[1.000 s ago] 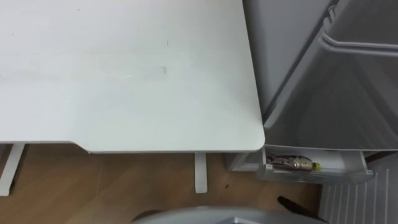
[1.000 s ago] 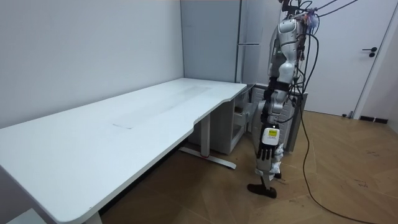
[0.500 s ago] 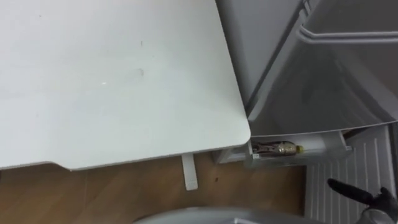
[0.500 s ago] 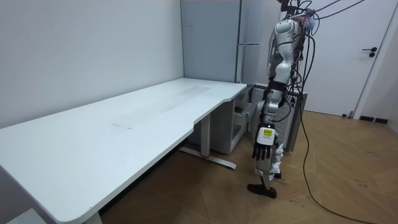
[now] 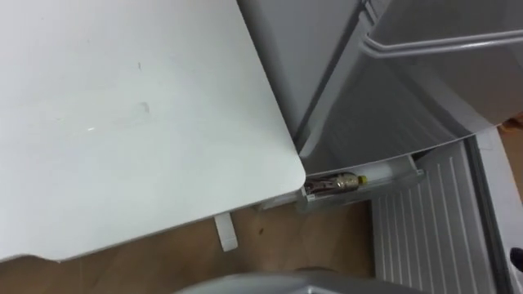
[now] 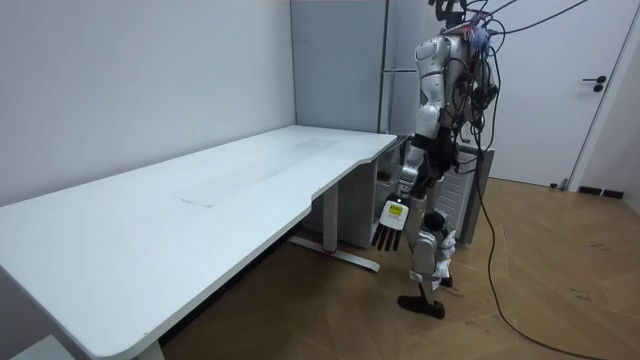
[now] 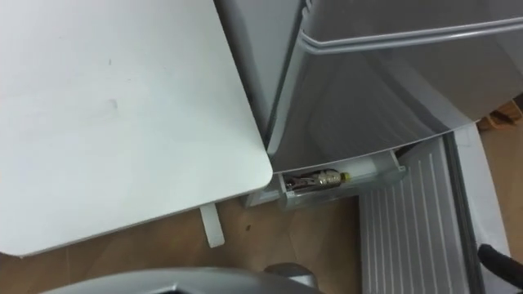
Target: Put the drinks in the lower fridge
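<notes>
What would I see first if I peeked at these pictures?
The big white table catches the eye first, stretching across the left. Right beside its corner stands the grey fridge, with one small bottle lying in a clear bin at its bottom. In the room view, the robot stands there, its left hand hanging open.

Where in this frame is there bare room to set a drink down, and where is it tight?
The white table top is bare all the way to its rounded corner beside the fridge. It is tight at the fridge's foot: the narrow white tray there already holds a bottle lying on its side.
</notes>
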Tool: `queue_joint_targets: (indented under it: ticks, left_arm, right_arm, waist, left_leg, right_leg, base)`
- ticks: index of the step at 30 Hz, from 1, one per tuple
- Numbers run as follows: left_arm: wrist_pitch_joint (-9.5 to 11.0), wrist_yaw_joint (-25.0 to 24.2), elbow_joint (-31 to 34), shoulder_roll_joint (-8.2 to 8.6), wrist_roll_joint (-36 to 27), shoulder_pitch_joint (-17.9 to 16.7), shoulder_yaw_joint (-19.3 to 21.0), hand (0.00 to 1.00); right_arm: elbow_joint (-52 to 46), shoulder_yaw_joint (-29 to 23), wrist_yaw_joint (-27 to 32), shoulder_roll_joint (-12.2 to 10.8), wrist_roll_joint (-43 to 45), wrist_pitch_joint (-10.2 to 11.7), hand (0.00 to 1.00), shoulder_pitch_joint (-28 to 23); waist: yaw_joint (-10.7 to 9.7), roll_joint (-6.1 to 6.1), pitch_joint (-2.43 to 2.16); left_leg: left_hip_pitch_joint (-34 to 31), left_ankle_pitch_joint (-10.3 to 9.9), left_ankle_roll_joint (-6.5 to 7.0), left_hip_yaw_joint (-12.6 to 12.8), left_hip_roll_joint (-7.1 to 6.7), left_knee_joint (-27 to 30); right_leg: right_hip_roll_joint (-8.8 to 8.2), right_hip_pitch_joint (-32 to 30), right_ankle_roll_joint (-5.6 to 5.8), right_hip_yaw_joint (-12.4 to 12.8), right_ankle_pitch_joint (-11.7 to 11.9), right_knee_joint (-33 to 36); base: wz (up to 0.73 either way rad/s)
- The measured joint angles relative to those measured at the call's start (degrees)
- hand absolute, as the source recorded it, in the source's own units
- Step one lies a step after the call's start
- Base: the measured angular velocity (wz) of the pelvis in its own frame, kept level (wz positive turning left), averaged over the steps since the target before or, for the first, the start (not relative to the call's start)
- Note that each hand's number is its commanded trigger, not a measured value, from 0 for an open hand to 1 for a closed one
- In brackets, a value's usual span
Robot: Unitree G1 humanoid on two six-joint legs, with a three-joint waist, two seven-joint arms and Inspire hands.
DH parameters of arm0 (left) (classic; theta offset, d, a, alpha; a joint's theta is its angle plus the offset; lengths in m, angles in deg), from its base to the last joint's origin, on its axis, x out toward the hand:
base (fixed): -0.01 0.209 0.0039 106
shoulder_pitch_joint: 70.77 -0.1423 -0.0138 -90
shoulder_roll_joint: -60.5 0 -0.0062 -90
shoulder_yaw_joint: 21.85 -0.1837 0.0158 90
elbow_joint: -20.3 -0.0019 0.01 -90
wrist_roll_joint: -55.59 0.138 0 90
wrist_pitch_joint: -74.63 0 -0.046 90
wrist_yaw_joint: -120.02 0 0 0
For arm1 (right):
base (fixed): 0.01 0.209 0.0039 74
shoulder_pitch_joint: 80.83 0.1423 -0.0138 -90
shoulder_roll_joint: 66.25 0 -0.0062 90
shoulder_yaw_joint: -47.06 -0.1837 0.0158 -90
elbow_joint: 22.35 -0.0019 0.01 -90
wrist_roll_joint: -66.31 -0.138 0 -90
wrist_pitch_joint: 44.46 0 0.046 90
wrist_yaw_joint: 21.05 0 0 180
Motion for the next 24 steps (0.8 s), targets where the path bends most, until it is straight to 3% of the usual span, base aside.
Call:
queue_joint_targets:
  ticks: [7,11,13,15,21,24]
  left_arm:
    - [0.2,-1.7,-0.1,0.27,0.1,0.1,-0.3,0.00]
    - [0.2,-2.1,-1.0,0.46,0.6,0.1,-0.7,0.00]
    - [0.2,-2.1,-0.9,0.44,1.2,0.0,-0.7,0.00]
    - [0.2,-2.1,-0.9,0.52,1.4,0.0,-0.8,0.00]
    - [1.2,-2.1,-0.7,0.72,1.8,0.1,-0.8,0.00]
    - [1.3,-2.1,-0.8,0.86,1.8,0.0,-1.4,0.00]
  right_arm:
    - [3.3,0.6,-3.5,-1.3,0.0,0.2,0.00,0.4]
    - [3.6,2.0,-5.3,-1.7,0.1,0.2,0.00,2.1]
    - [3.1,2.8,-4.5,-1.7,1.0,0.2,0.00,2.9]
    - [1.0,3.5,-5.1,-1.7,1.3,0.1,0.00,2.8]
    - [-9.5,7.5,-5.1,-1.7,1.9,0.3,0.00,3.0]
    - [-11.3,7.9,-5.1,-1.7,2.3,1.5,0.00,4.1]
  waist:
    - [0.2,1.24,-0.13]
    - [0.5,2.19,0.03]
    - [0.6,2.14,-0.04]
    - [0.7,2.47,0.18]
    - [2.1,2.26,0.23]
    - [2.9,2.47,0.18]
  left_leg:
    - [-0.4,0.0,-0.01,-0.2,0.06,0.2]
    - [-0.2,0.0,-0.01,-0.2,0.03,0.1]
    - [-0.1,0.0,-0.02,-0.2,0.05,0.0]
    - [0.0,0.0,-0.03,-0.1,0.07,0.0]
    - [0.0,0.0,-0.02,0.3,0.07,0.0]
    - [0.0,-0.1,-0.06,0.2,0.10,0.0]
  right_leg:
    - [0.05,-0.1,-0.09,-0.2,0.1,-0.1]
    - [0.04,0.0,-0.09,-0.2,0.1,-0.1]
    - [0.08,0.0,-0.09,-0.1,0.1,-0.1]
    - [0.11,0.0,-0.09,0.0,0.1,0.0]
    - [0.11,-0.2,-0.09,0.1,0.1,0.0]
    - [0.10,-0.1,-0.09,-0.3,0.1,-0.2]
  base:
    - [0.00]
    - [0.00]
    - [0.00]
    - [-0.04]
    - [-0.02]
    - [0.06]
